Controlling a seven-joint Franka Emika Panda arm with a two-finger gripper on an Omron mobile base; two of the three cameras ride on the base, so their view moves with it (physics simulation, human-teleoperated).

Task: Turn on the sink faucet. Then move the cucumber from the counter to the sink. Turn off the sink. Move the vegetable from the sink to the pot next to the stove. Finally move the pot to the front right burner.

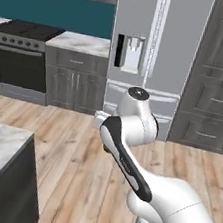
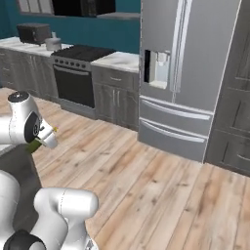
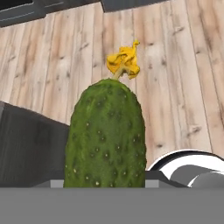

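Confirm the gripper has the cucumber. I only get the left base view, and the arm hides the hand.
Observer: Yes. In the hand view the gripper grips the cucumber, above the wood floor.
Operator: Pot visible anywhere?
Observer: Right base view: a small grey pot sits on the counter left of the stove, beside a dark toaster oven.
Operator: Anything on the cucumber?
Observer: A yellow flower at its far end.
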